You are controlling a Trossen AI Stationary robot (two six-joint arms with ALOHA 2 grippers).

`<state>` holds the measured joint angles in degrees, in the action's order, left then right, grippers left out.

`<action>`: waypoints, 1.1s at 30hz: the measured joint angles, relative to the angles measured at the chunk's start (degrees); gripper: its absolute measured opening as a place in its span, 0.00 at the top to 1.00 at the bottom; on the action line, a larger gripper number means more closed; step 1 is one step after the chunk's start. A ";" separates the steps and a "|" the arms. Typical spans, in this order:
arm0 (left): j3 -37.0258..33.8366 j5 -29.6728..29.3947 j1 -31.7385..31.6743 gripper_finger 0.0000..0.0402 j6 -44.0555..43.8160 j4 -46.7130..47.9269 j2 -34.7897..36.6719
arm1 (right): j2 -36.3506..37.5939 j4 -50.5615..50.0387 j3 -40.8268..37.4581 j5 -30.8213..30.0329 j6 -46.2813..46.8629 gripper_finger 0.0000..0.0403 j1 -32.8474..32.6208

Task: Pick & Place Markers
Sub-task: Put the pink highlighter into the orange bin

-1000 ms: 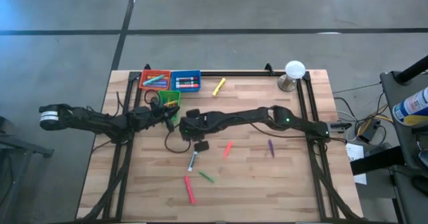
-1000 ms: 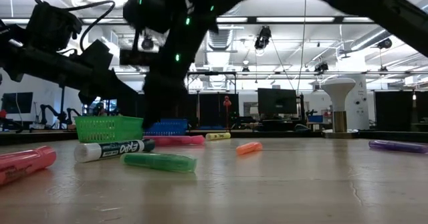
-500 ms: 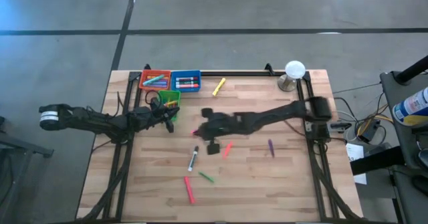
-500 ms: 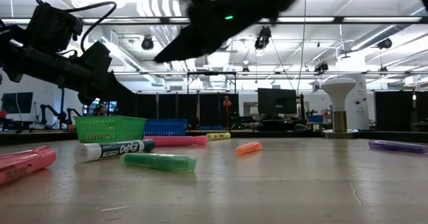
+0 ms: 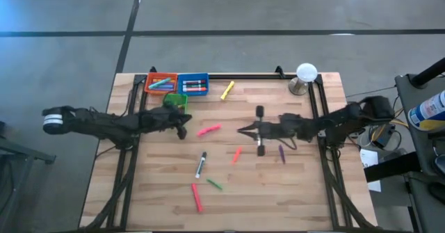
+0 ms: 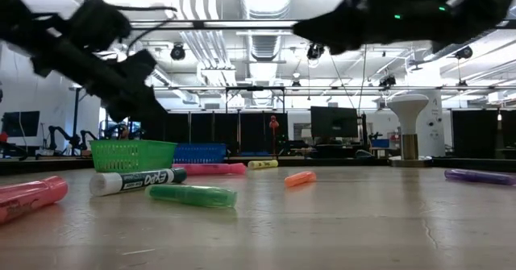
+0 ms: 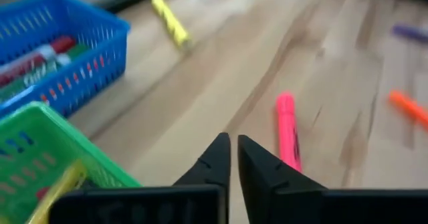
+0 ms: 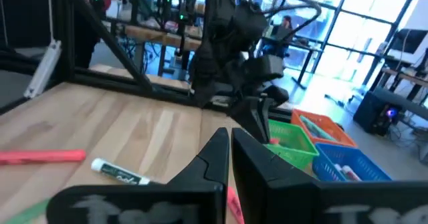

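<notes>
- Several markers lie loose on the pale wooden plank table (image 5: 153, 191): a pink marker (image 5: 208, 130) near the middle; an orange marker (image 5: 237, 154), a white-barrelled marker (image 5: 201, 165), a green marker (image 5: 214, 184) and a red marker (image 5: 197, 197) nearer the front edge; a purple marker (image 5: 281, 154) toward the right edge; a yellow marker (image 5: 227, 90) near the back edge
- Red bin (image 5: 160, 83), blue bin (image 5: 193, 84) and green bin (image 5: 175, 101) sit by the back left corner, markers inside
- Left gripper (image 5: 182, 125) hovers beside the green bin, fingers (image 7: 215, 160) nearly together, empty
- Right gripper (image 5: 245, 130) hangs right of centre, fingers (image 8: 214, 152) pressed close, empty
- Beyond the table, a workshop with ceiling lights, monitors and a white lamp (image 6: 408, 109)

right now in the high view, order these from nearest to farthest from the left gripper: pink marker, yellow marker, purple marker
1. Pink marker, just right of the left gripper.
2. Yellow marker, toward the table's far edge.
3. Purple marker, on the right arm's side.
</notes>
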<state>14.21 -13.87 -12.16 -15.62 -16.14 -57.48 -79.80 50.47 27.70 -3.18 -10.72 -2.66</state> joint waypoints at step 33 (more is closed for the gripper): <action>37.17 6.93 3.97 0.70 6.03 27.73 -41.61 | 7.29 14.98 -17.06 -1.49 3.20 0.97 -0.11</action>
<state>51.37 -6.94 -8.19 -9.59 11.59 -99.09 -72.51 65.45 10.63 -4.67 -7.52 -2.76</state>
